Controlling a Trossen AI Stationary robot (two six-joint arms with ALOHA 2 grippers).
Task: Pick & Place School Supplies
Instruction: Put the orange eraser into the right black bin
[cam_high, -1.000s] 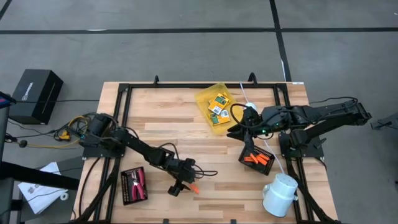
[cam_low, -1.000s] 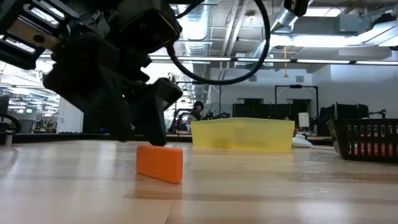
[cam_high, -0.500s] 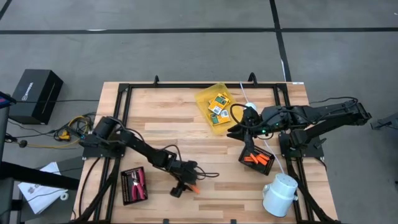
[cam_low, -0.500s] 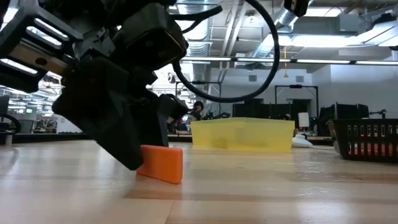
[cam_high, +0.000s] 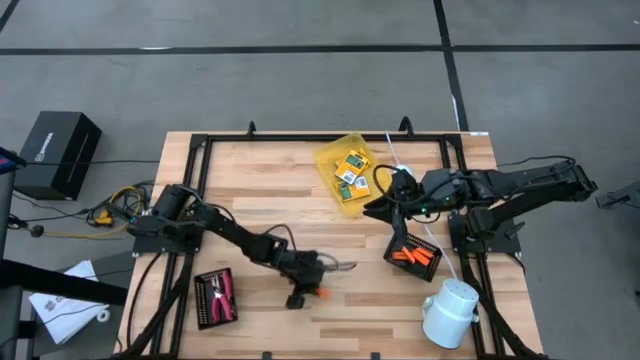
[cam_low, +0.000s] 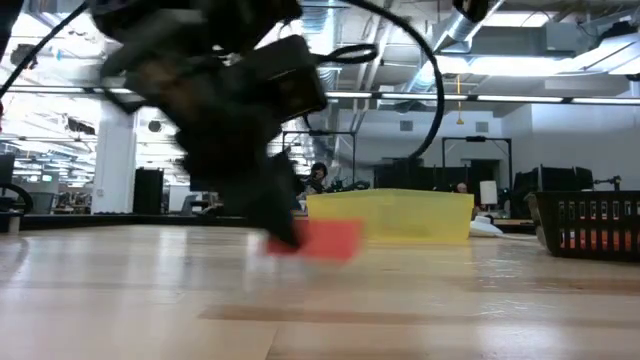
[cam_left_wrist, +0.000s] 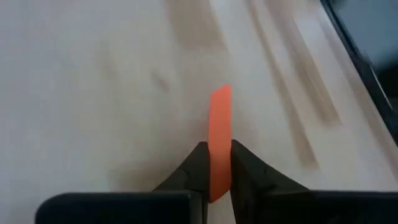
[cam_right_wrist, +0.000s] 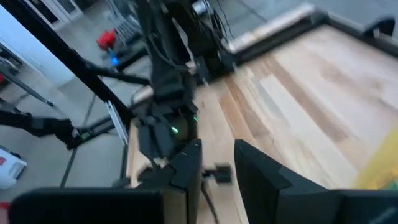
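The left claw (cam_left_wrist: 214, 177) is gripping one orange stick (cam_left_wrist: 219, 138) near its near end, the two dark fingers (cam_left_wrist: 194, 167) pressing its flat sides, low over the counter (cam_high: 260, 190) at the lower middle of the high view. The stick is looking short, stiff and light, probably smooth plastic or wax; judged from that, a pinch across the flat faces near the middle is suiting it best, since an end grip may be letting it pivot.

The right claw (cam_right_wrist: 214, 163) is hovering at the right of the high view, between the yellow tray (cam_high: 327, 157) and a black tray (cam_high: 432, 262); its fingers are standing slightly apart, holding nothing.

Counts, as far as they are showing:
- Orange sticks: one in the left claw, and what looks like three or four lying in the black tray at right.
- Card boxes (cam_high: 349, 170): about four, lying in the yellow tray.
- Red-handled pliers (cam_high: 222, 292): one, lying in the second black tray (cam_high: 204, 300) at lower left.
- White jug (cam_high: 448, 312): one, at lower right.
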